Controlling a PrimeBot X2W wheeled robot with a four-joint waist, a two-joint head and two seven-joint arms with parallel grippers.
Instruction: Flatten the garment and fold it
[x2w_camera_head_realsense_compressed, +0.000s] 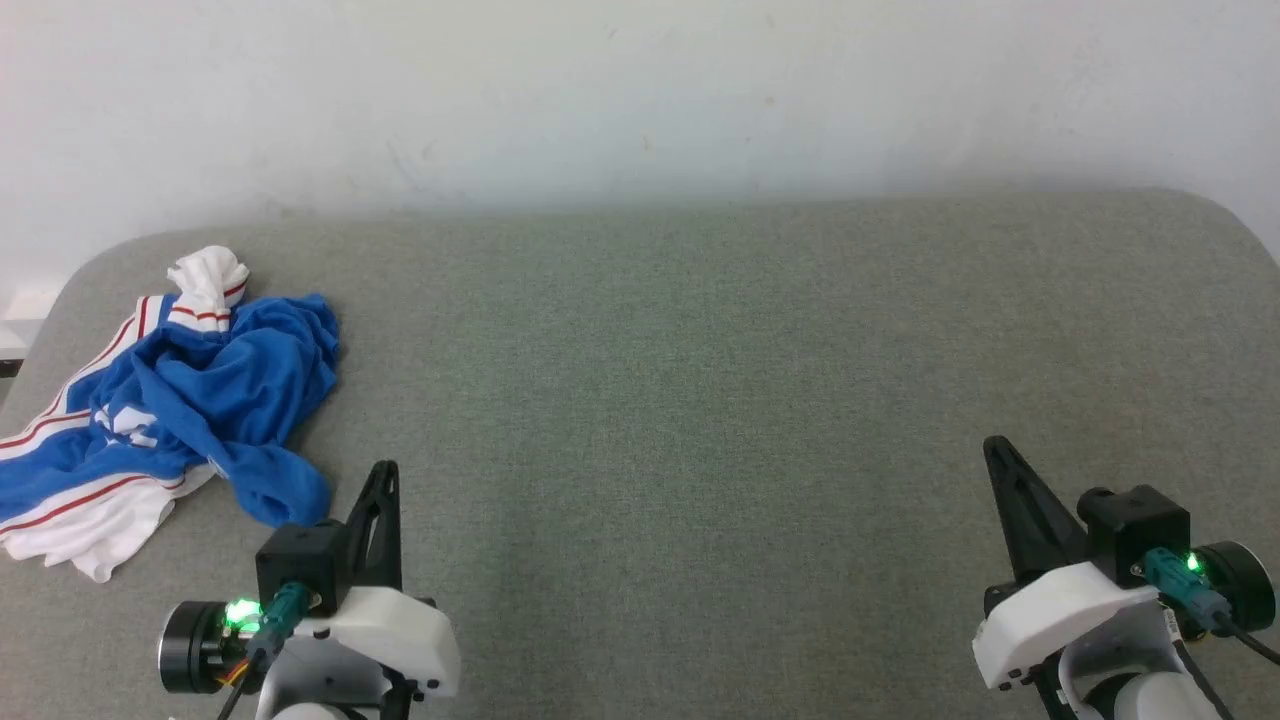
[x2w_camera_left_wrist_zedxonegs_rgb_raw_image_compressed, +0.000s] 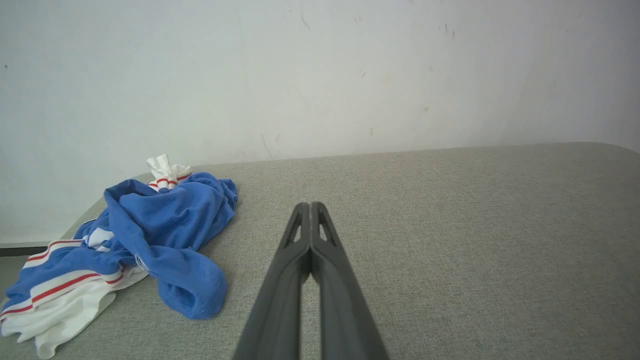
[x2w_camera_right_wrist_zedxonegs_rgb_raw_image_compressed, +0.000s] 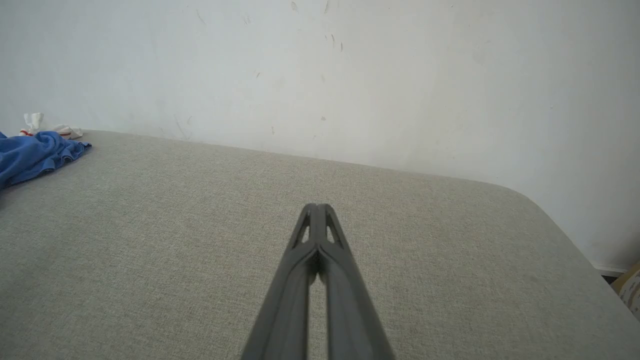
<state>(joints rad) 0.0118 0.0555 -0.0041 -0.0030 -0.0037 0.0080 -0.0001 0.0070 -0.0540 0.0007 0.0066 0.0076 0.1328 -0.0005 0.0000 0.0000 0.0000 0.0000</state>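
Head view. Grey fabric-covered table (x2w_camera_head_realsense_compressed: 700, 380) against a pale scuffed wall (x2w_camera_head_realsense_compressed: 600, 100). The garment (x2w_camera_head_realsense_compressed: 170, 400) lies crumpled at the table's far-left corner, a blue heap with white, red-striped parts spilling toward the left edge. A white sleeve end sticks up at the back, and a bit of white lettering shows among the folds. The left gripper (x2w_camera_head_realsense_compressed: 385, 468) sits low on the left with its fingers pressed together, tip just beside the nearest blue fold; whether it touches is unclear from here. The right gripper (x2w_camera_head_realsense_compressed: 992, 445) sits low on the right, also closed and holding nothing, well apart from the cloth. A green light glows on each wrist.

Left wrist view. This one gives the clearance: the garment (x2w_camera_left_wrist_zedxonegs_rgb_raw_image_compressed: 165, 225) lies to the left of the closed fingers (x2w_camera_left_wrist_zedxonegs_rgb_raw_image_compressed: 280, 280), with bare table between them. The tips meet in one seam, nothing between. A stitched blue hem curls at the near side of the heap.

Right wrist view. The right gripper (x2w_camera_right_wrist_zedxonegs_rgb_raw_image_compressed: 316, 206) has its tips shut together over bare table. The garment (x2w_camera_right_wrist_zedxonegs_rgb_raw_image_compressed: 30, 155) is a blue edge at the far left. The table's rounded right corner shows here, with a tan scrap (x2w_camera_right_wrist_zedxonegs_rgb_raw_image_compressed: 631, 290) beyond it, too little to identify.
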